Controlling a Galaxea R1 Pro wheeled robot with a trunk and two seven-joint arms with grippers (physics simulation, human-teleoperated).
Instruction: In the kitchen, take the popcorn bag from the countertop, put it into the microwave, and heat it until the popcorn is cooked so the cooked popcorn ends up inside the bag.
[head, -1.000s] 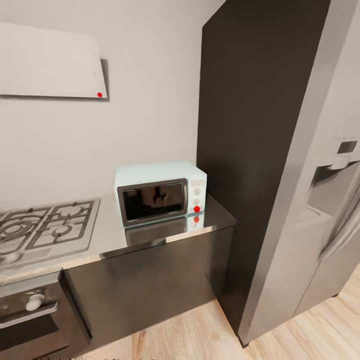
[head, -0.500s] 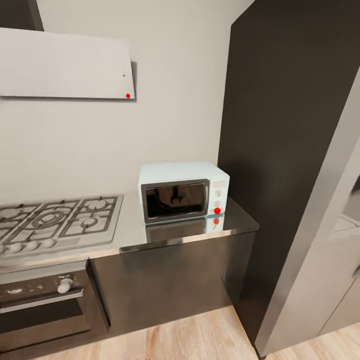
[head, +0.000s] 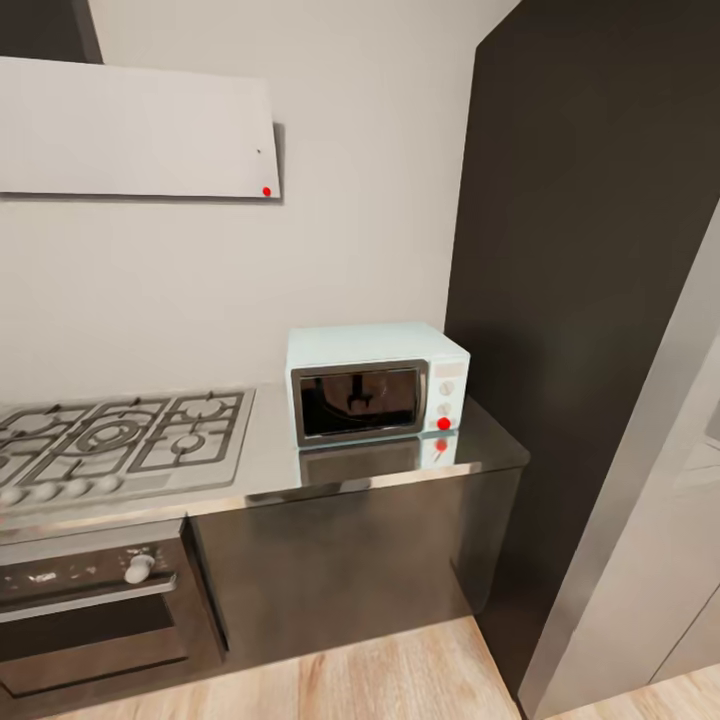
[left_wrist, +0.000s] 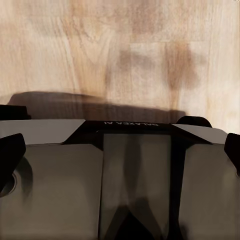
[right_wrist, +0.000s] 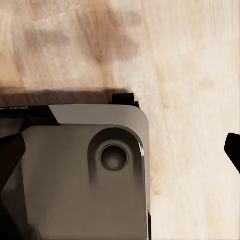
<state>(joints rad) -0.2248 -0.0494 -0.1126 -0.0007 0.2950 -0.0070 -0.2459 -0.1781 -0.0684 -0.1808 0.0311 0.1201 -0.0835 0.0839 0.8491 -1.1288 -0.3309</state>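
Mint-white, the microwave (head: 376, 383) sits on the grey countertop (head: 260, 470), door closed, just beside the gas hob (head: 110, 440) and against the dark tall cabinet (head: 590, 300). Finger spread on either gripper: wide open.

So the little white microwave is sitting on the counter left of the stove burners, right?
Not quite. In the head view the microwave does sit on the countertop, but it is to the right of the gas burners, next to the tall dark panel.
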